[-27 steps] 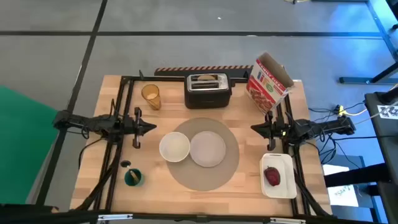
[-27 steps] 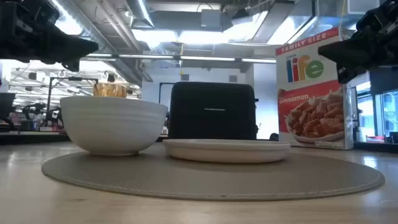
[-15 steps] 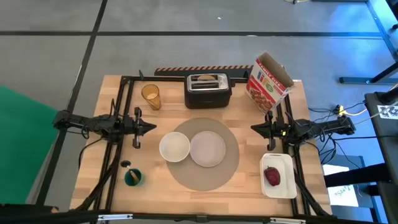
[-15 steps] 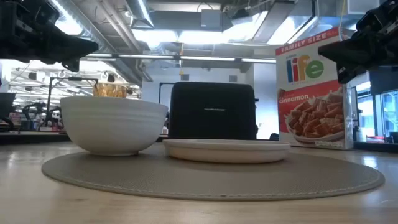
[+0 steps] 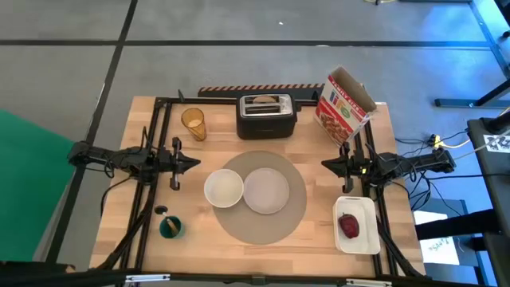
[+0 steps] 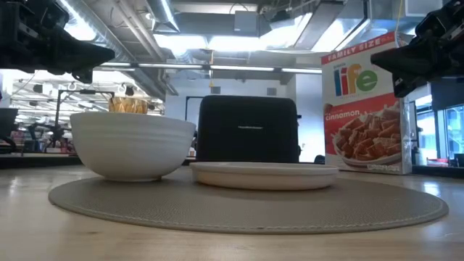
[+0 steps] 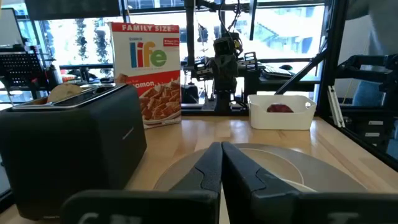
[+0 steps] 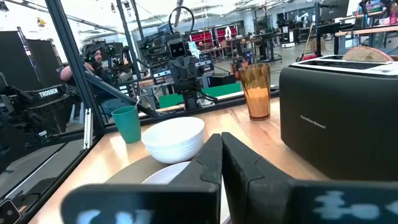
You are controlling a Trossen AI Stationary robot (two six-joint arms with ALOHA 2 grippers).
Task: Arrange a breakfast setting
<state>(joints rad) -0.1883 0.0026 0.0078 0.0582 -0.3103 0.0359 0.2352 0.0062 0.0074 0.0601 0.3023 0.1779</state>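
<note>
The round grey mat [image 5: 259,219] lies mid-table. On it stand the white bowl [image 5: 223,189] at the left and the small white plate [image 5: 266,191] beside it. The amber tumbler [image 5: 193,123] stands at the far left. The bagel [image 5: 267,101] sticks out of the black toaster's [image 5: 267,118] slot. The red fruit [image 5: 349,226] lies in the white tray [image 5: 365,239] at the near right. I cannot make out the spoon. My left gripper [image 5: 198,164] hovers shut left of the bowl. My right gripper [image 5: 325,164] hovers shut right of the mat.
A cereal box [image 5: 344,104] stands at the far right beside the toaster. A teal cup [image 5: 170,228] stands near the left front, with a small dark thing [image 5: 162,211] beside it. Black frame bars [image 5: 151,143] run along both table sides.
</note>
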